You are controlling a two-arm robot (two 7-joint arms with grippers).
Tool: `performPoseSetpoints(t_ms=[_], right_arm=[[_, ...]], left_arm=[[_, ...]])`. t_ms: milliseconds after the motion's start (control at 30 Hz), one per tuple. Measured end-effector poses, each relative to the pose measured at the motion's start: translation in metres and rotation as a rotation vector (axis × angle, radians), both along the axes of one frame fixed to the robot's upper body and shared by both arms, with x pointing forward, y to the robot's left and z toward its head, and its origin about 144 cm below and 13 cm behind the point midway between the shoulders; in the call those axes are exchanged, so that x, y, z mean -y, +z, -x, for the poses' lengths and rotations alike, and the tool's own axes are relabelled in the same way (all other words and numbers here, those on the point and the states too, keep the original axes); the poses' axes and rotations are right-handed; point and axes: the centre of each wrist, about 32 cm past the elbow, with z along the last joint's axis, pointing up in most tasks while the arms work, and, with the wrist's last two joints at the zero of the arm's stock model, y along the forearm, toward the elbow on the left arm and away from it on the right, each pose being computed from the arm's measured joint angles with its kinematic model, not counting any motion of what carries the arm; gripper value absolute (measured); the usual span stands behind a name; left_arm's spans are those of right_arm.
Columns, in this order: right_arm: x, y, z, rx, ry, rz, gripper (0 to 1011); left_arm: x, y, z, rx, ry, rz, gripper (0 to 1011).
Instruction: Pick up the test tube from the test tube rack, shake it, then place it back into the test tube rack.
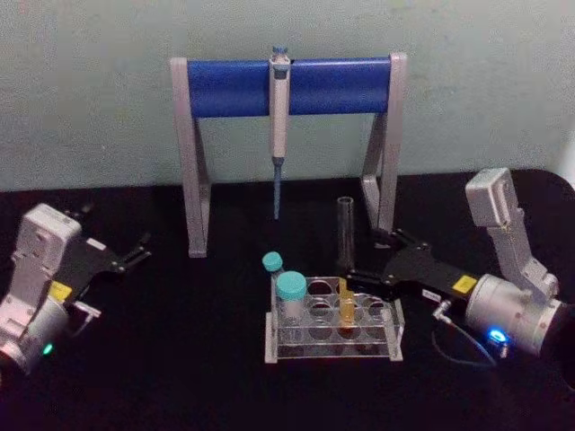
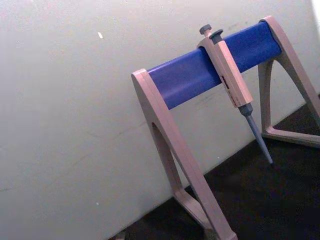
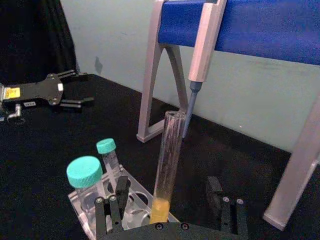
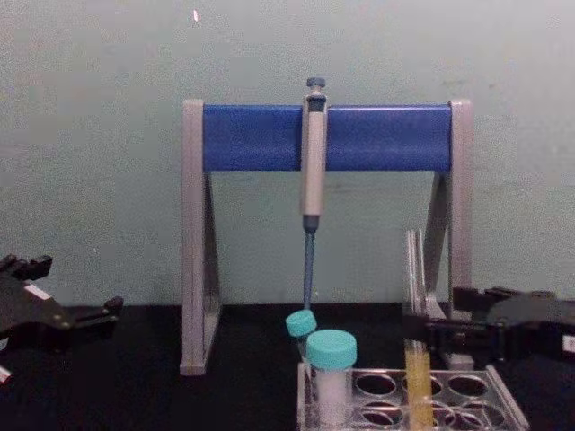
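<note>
Your right gripper (image 1: pixel 364 257) reaches in low from the right side of a black table (image 1: pixel 180 377), stopping at the far right part of the rack (image 1: pixel 310 348), which sits near you, a little right of centre. Its two black fingers (image 3: pixel 116 202) are spread wide apart and grip nothing. In the right wrist view the tube (image 3: pixel 167 160) rises in the gap between them, with clear space on either side and neither finger touching the glass. The tube (image 1: pixel 346 235) stands roughly upright in a hole in the rack's right half; I cannot tell which row. It is tall, clear and uncapped, with yellow liquid (image 4: pixel 418 377) in its bottom part, down among the holes. At the rack's left end stand two vials with teal caps, a wider one (image 1: pixel 290 289) nearer you and a slimmer one (image 1: pixel 272 262) just behind it. Beyond the rack, against the pale wall, is a grey-legged stand with a blue bar (image 1: pixel 234 87), and a grey pipette (image 1: pixel 279 117) hangs from the middle of the bar with its tip pointing down, well above the table. Your left gripper (image 1: pixel 137 251) rests far out on the left side of the table, well apart from the rack, with its fingers parted and nothing between them.
</note>
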Motion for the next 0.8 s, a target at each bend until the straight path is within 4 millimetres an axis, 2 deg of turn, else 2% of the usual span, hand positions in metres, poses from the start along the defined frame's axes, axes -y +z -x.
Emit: performPoseSetpoints(t_ms=[800], right_arm=[[-0.008, 0.001, -0.028, -0.075, 0.023, -0.085, 1000]], left_arm=[[0.000, 0.000, 0.000, 0.000, 0.000, 0.000, 1009]])
